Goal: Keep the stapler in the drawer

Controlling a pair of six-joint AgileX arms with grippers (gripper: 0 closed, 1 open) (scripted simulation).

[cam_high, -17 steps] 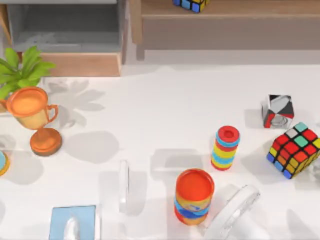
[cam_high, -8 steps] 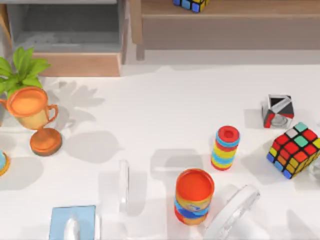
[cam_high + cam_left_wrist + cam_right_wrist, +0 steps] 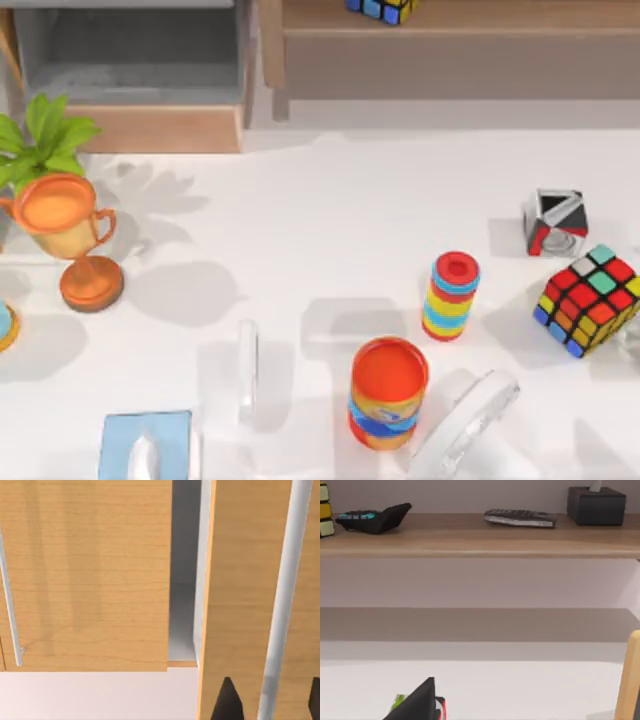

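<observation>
Can [image 3: 388, 392], orange, stands upright near the front edge of the surface [image 3: 320, 210]; everything below is placed from it.

- Stapler [image 3: 247, 370]: clear slim bar lying flat on the surface left of the can, near it but not touching, long axis running front to back. Nothing grips it.
- Drawer [image 3: 150, 128]: far back and left of the can, pulled open, grey inside bare, tan front panel facing the surface. Well apart from the stapler.
- Curved clear piece [image 3: 465, 420]: just right of the can.
- Ring stack [image 3: 451, 295]: just behind and right of the can, upright.
- Rubik's cube [image 3: 588, 298]: well right of the can; a black, red and white twisted cube [image 3: 555, 222] sits behind that.
- Trophy [image 3: 70, 235] and plant [image 3: 45, 135]: far left of the can, in front of the drawer.
- Blue box [image 3: 145, 445]: left of the can, past the stapler, at the front edge.
- Shelf [image 3: 450, 40]: along the back, behind the can.

Left gripper [image 3: 270, 705]: close against a tan wooden panel [image 3: 235, 580], its fingers [image 3: 227, 702] spread wide to either side of a silver bar handle [image 3: 282, 595], gaps showing on both sides.
</observation>
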